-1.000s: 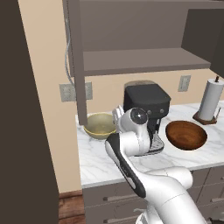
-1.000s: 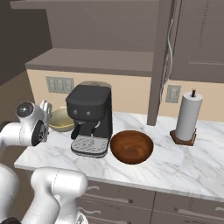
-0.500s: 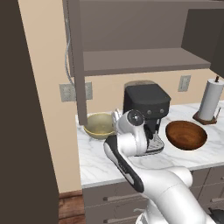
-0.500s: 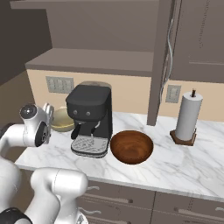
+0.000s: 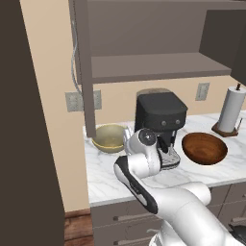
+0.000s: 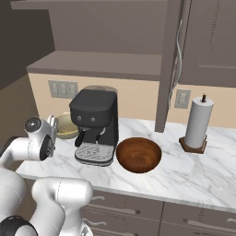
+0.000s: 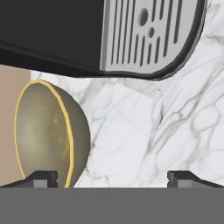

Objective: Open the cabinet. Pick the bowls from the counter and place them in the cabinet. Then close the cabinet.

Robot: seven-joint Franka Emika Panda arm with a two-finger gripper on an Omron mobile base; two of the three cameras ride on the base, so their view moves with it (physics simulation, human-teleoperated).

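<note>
Partly hidden olive bowl (image 5: 110,138) behind arm, jaws wide, empty.

The arm's wrist (image 5: 144,139) has moved slightly down and left in the left base view, staying beside the olive-yellow bowl (image 5: 109,138). In the right base view the wrist has moved right, closer to the machine's drip tray (image 6: 94,154).

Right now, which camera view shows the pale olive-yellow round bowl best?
The left base view: the pale olive-yellow round bowl sits whole and upright on the white marble counter, left of the black coffee machine. The right base view hides only its edges, behind the gripper and the coffee machine. The hand view shows it close but rolled sideways.
</note>
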